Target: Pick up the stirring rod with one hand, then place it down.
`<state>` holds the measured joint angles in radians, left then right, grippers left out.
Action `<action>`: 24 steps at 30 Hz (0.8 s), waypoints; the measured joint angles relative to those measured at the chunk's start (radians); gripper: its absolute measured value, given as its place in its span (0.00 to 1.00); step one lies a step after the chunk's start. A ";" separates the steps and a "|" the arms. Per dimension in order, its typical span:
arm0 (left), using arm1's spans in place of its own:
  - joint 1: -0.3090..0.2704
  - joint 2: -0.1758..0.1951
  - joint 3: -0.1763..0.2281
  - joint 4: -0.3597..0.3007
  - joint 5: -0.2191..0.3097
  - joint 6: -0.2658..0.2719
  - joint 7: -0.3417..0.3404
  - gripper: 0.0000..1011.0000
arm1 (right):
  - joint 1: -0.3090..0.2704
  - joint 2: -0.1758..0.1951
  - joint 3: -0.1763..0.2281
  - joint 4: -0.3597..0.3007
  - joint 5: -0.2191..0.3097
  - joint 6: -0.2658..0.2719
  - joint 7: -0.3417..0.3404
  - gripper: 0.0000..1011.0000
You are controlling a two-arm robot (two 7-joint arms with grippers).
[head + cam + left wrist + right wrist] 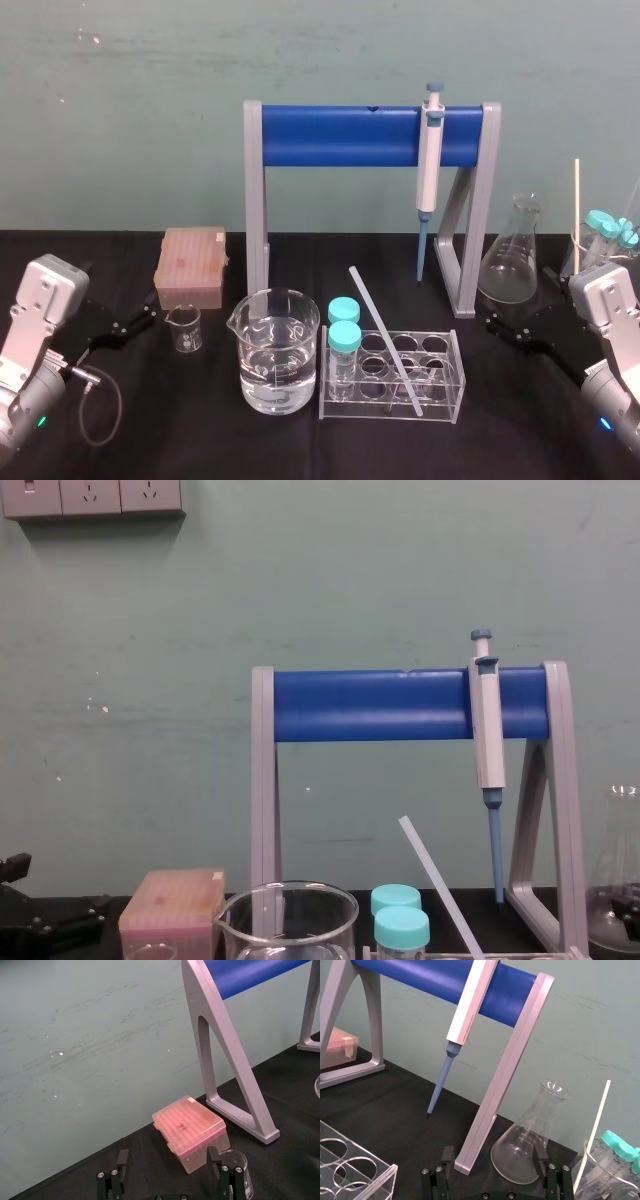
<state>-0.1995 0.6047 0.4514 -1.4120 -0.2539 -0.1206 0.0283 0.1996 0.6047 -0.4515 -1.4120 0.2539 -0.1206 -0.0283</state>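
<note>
Over black table [300, 445], left tool [168, 1160] and right tool [492, 1156] gape wide, empty.

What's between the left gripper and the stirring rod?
Head view: going from the left gripper, a small beaker, a big beaker of clear liquid and two teal-capped tubes in the rack, then the stirring rod.

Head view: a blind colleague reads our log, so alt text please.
A translucent stirring rod leans in a clear rack at the centre of a black table. The left gripper and right gripper sit open at either side, empty.
</note>
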 joint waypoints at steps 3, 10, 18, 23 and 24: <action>0.000 0.000 0.000 0.000 0.000 0.000 0.000 0.99 | 0.000 0.000 0.000 0.000 0.000 0.000 0.000 0.99; 0.000 0.000 0.000 0.000 0.000 0.000 0.000 0.99 | 0.000 0.000 0.000 0.000 0.000 0.000 0.000 0.99; 0.000 0.000 0.000 0.000 0.000 0.000 0.000 0.99 | 0.000 0.000 0.000 0.000 0.000 0.000 0.000 0.99; 0.000 0.000 0.000 0.000 0.000 0.000 0.000 0.99 | 0.000 0.000 0.000 0.000 0.000 0.000 0.000 0.99; 0.000 0.000 0.000 0.000 0.000 0.000 0.000 0.99 | 0.000 0.000 0.000 0.000 0.000 0.000 0.000 0.99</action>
<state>-0.1995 0.6047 0.4514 -1.4120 -0.2539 -0.1206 0.0283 0.1995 0.6047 -0.4514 -1.4120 0.2540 -0.1205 -0.0283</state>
